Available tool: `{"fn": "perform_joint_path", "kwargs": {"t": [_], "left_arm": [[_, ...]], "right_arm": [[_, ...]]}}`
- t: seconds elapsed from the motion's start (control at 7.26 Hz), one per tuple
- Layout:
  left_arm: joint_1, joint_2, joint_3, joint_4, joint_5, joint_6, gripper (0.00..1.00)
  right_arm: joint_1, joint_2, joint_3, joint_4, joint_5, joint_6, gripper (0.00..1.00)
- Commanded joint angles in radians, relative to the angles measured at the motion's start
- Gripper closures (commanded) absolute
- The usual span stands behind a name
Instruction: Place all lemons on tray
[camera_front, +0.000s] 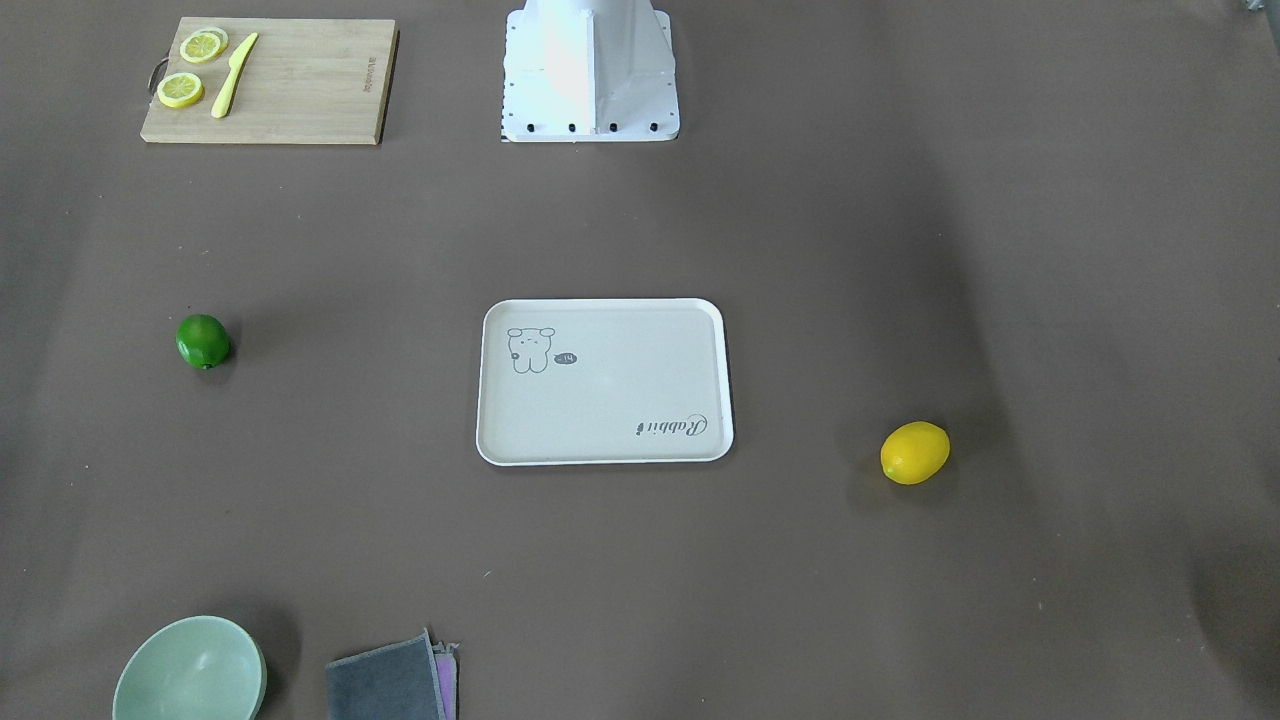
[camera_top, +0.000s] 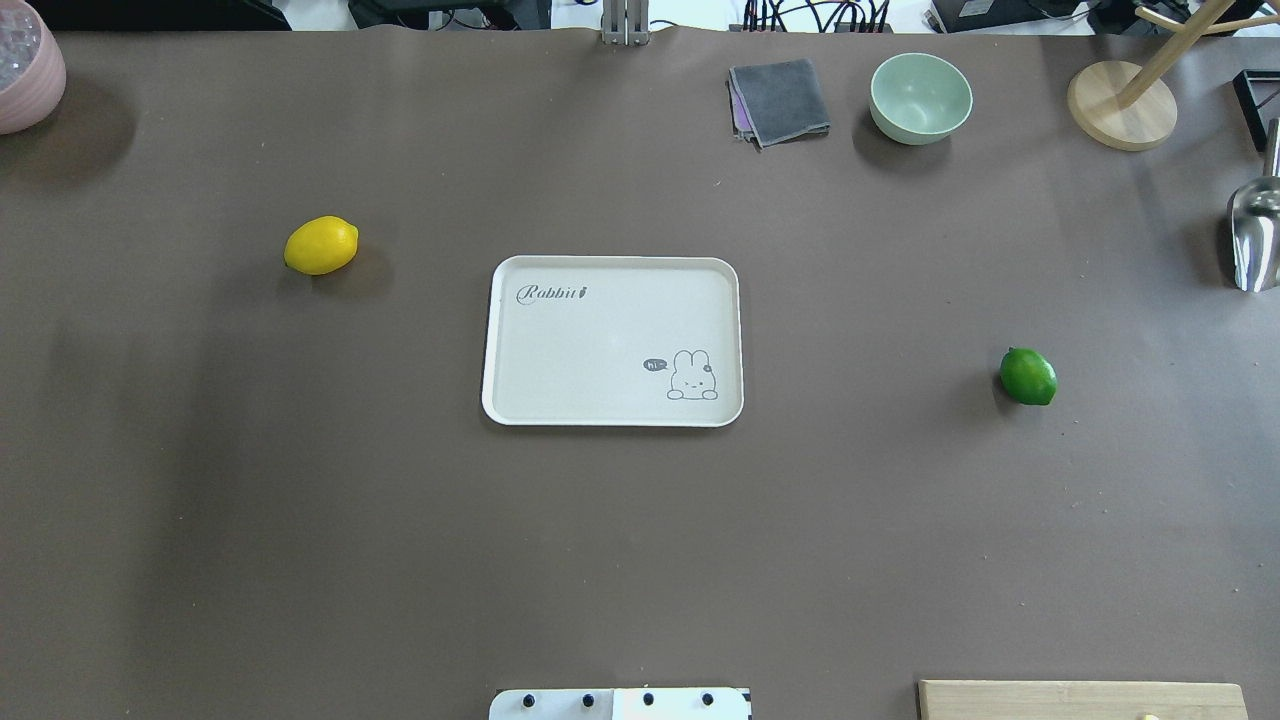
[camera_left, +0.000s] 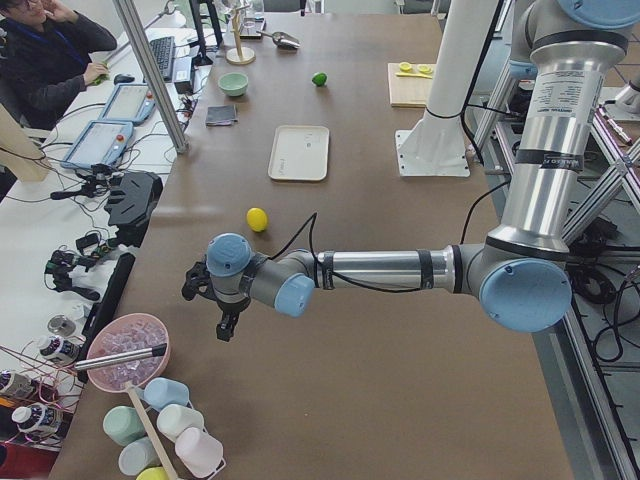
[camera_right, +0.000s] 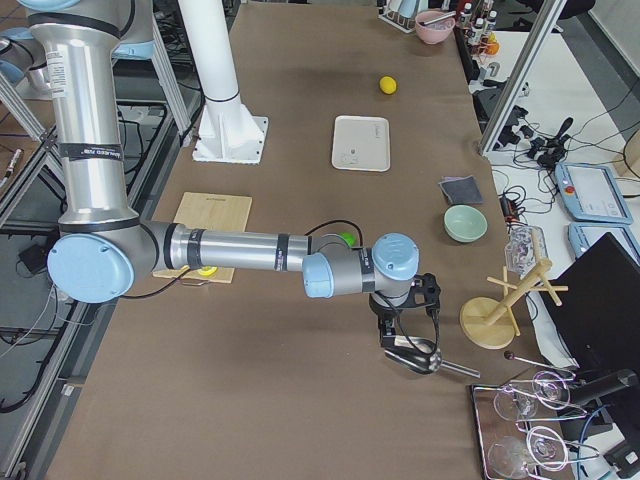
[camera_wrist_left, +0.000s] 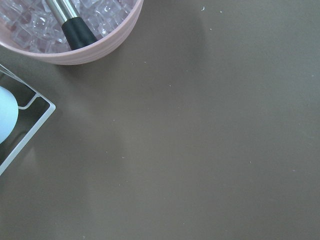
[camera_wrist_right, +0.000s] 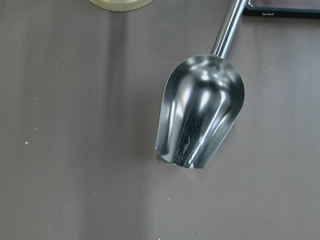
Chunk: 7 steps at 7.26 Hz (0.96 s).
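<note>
The yellow lemon (camera_top: 321, 245) lies on the brown table left of the tray (camera_top: 600, 330); it also shows in the front view (camera_front: 915, 453). The green lemon (camera_top: 1028, 376) lies right of the tray, and at the left in the front view (camera_front: 203, 341). The off-white tray (camera_front: 600, 400) is bare at the table's middle. My left gripper (camera_left: 223, 330) shows only in the left side view, above the table near a pink bowl, far from the yellow lemon (camera_left: 257, 219). My right gripper (camera_right: 397, 335) shows only in the right side view, above a metal scoop. Both are open.
A wooden cutting board (camera_front: 300, 85) with lemon slices and a yellow knife lies near the robot's base. A green bowl (camera_top: 920, 97), a grey cloth (camera_top: 780, 100), a wooden stand (camera_top: 1120, 105), a metal scoop (camera_wrist_right: 202, 117) and a pink bowl of ice (camera_top: 25, 65) stand along the table's edges.
</note>
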Motion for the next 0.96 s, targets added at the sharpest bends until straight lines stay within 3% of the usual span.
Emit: {"fn": "perform_joint_path", "kwargs": {"t": [0.0,0.55,0.69,0.83], "left_arm": [[-0.003,0.009,-0.021,-0.02,0.001,0.005,0.02],[0.0,0.006,-0.029,-0.019,0.006,-0.001,0.02],[0.005,-0.009,0.019,-0.022,0.003,-0.001,0.02],[0.005,0.006,-0.023,-0.027,0.004,0.001,0.02]], "right_arm": [[0.0,0.0,-0.001,0.0,0.0,0.0,0.0],[-0.002,-0.003,-0.019,0.021,0.003,0.0,0.0],[0.0,-0.012,-0.021,0.021,0.035,0.002,0.0],[0.0,-0.014,-0.037,0.021,0.04,0.005,0.0]]}}
